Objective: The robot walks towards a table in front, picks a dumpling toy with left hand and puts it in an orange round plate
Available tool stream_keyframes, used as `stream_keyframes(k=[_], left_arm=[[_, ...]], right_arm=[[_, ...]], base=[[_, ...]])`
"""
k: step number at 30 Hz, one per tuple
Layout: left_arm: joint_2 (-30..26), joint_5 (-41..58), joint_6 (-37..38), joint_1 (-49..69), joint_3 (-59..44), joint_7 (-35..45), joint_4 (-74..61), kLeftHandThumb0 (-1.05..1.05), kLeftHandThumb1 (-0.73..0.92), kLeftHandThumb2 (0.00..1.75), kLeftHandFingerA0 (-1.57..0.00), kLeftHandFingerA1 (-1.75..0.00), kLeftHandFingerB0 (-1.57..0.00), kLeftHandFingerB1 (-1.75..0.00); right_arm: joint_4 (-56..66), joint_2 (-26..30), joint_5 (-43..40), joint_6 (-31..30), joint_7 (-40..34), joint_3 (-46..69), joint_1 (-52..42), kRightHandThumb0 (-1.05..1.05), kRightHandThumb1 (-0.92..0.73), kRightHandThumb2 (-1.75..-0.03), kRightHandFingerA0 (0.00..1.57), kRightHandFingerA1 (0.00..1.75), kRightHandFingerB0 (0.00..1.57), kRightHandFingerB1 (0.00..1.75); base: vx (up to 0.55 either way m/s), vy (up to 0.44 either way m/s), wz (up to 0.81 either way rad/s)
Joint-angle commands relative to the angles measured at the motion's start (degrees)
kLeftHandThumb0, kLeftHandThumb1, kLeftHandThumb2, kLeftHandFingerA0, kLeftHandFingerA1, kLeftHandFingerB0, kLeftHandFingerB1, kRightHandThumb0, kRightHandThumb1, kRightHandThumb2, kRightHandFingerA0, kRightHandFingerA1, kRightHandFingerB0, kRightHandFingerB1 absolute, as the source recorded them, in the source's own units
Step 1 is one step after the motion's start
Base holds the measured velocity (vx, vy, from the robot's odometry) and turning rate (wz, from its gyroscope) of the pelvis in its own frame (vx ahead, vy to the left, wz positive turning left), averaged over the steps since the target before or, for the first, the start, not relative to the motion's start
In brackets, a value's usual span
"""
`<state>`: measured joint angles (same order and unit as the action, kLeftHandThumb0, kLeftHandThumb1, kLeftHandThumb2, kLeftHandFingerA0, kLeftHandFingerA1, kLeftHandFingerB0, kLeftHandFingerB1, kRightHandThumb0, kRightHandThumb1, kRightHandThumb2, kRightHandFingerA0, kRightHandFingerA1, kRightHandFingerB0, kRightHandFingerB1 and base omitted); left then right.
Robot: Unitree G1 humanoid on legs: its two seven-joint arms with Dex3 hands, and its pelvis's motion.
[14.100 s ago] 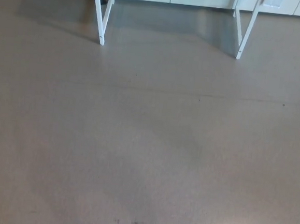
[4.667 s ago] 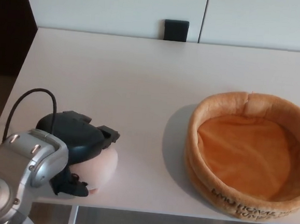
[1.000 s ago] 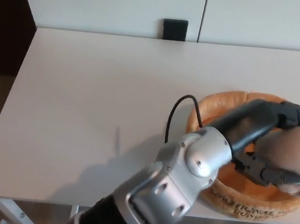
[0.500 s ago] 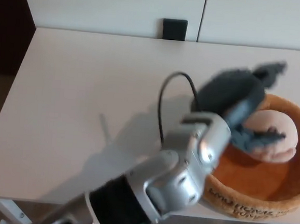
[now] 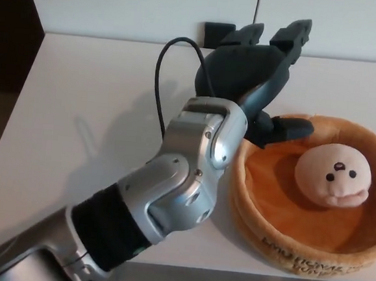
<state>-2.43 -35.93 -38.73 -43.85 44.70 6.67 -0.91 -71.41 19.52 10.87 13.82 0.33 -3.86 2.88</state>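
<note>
- The left hand [image 5: 255,71] is raised above the table [image 5: 81,86], just beyond the far-left rim of the orange round plate [image 5: 259,234]; half a second ago it hung lower, over the plate's inside, and a second ago it was deep over the plate's right part.
- Its fingers [image 5: 293,33] are spread apart and point up and away, with the thumb [image 5: 286,129] sticking out to the right over the plate's rim. It holds nothing now. A second ago the fingers were wrapped around the toy.
- The dumpling toy [image 5: 334,175] lies inside the plate, to the right of the hand and below it, clear of the thumb. Its face with two dark eyes and a small mouth is turned up. Earlier it was partly hidden under the dark fingers; before that, about five seconds back, it sat at the table's near-left edge under the same hand.
- The silver forearm [image 5: 185,173] and its black cable [image 5: 164,67] now cross the middle of the picture, running from the lower left up to the hand, and leave the plate's left rim in view.
- The plate sits in the same place at the table's near-right part, with dark lettering on its front wall.
- A black square [image 5: 213,32] on the wall [image 5: 120,5] shows just left of the hand's back.
- The right hand does not show.
</note>
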Motion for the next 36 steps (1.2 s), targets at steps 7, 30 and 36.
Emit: stream_keyframes(k=[7, 30, 36], left_arm=[[-15.2, -0.5, 0.9, 15.4, -11.3, 10.7, -36.4, -1.01, 0.66, 1.01, -0.02, -0.09, 0.0, 0.0], [-16.5, 46.9, 67.9, 104.3, -80.5, 37.4, -11.5, -0.56, 0.5, 0.56, -0.49, -0.4, -0.42, -0.34], [-23.7, 35.5, 68.3, 104.0, -76.0, 26.2, 9.6, -0.54, 0.39, 0.74, -0.57, -0.57, -0.45, -0.47]], right_arm=[[0.0, 0.4, 0.4, -0.6, 0.2, -0.1, -0.4, -0.8, -0.61, -0.9, 0.8, 1.12, 0.04, 0.39], [-2.2, 0.5, -0.5, -0.7, -0.4, 0.8, -3.1, -0.73, -0.54, -0.94, 0.73, 1.02, 0.04, 0.45], [-2.1, 0.6, -0.1, -1.5, -0.7, 0.4, -4.8, -0.78, -0.59, -0.91, 0.61, 0.91, 0.07, 0.42]], base=[[0.0, 0.0, 0.0], [0.0, 0.0, 0.0], [0.0, 0.0, 0.0]])
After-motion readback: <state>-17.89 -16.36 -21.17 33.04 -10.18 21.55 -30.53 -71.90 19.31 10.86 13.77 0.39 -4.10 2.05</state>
